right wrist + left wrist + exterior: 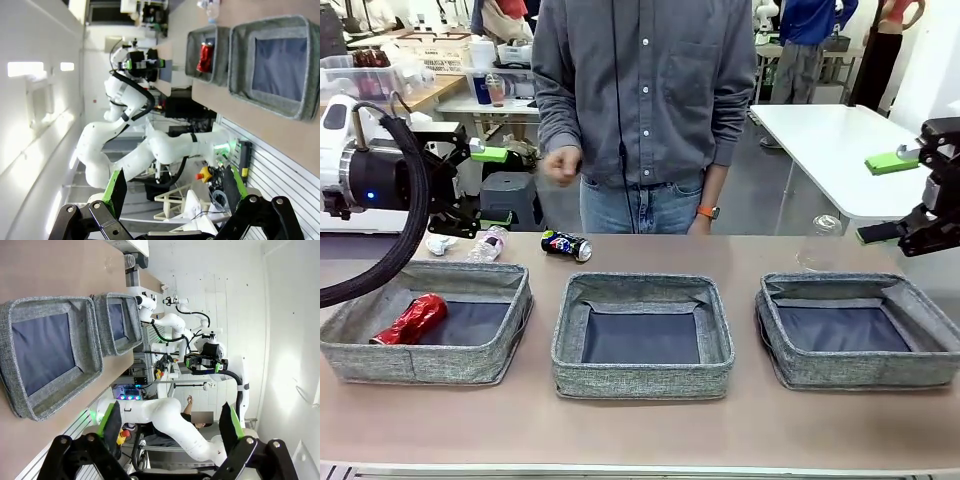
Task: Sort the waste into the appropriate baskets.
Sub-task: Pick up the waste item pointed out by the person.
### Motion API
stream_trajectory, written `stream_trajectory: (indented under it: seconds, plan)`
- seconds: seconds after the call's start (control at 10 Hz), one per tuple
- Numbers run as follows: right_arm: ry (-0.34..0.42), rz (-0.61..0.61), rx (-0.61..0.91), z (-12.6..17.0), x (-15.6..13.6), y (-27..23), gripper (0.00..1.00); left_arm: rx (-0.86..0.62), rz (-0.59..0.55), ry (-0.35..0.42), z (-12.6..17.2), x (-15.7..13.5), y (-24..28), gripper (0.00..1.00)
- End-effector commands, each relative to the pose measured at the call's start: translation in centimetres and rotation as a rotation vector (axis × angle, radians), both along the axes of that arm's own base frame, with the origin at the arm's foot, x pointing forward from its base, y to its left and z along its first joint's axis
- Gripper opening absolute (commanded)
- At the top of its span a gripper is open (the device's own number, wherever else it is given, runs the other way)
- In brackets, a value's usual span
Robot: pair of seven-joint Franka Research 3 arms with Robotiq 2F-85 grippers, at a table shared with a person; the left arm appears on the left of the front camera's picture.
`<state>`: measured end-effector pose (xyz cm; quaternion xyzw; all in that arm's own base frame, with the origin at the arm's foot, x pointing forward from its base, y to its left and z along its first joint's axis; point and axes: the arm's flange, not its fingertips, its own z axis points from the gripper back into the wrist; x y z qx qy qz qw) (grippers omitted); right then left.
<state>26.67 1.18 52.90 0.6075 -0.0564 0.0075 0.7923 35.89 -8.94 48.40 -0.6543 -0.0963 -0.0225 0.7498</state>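
Middle basket (642, 380) is empty; behind its left corner the dark can (566, 245) lies crosswise on the desk (640, 435). Left pincer (492, 186), wide open, hangs farther back than the right pincer (882, 197), also wide.

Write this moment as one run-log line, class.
left gripper: open, raised | right gripper: open, raised | red can: in left basket | dark can: on table, far side

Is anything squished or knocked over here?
Yes. The red can lying in the left basket looks crushed and dented. Farther back, the dark can lies tipped on its side, and the clear bottle next to it looks crumpled too. Nothing looks spilled.
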Motion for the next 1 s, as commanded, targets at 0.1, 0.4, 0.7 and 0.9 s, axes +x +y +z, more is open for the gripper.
stream_trajectory:
  seconds: [0.1, 0.4, 0.7, 0.9]
  plan:
    - [-0.010, -0.001, 0.023, 0.40, 0.18, 0.17, 1.00, 0.008, -0.001, -0.002, 0.10, -0.15, 0.01, 1.00]
    - [-0.010, -0.001, 0.023, 0.40, 0.18, 0.17, 1.00, 0.008, -0.001, -0.002, 0.10, -0.15, 0.01, 1.00]
    - [-0.010, -0.001, 0.023, 0.40, 0.18, 0.17, 1.00, 0.008, -0.001, -0.002, 0.10, -0.15, 0.01, 1.00]
    - [-0.010, -0.001, 0.023, 0.40, 0.18, 0.17, 1.00, 0.000, 0.000, 0.000, 0.00, 0.00, 0.00, 1.00]
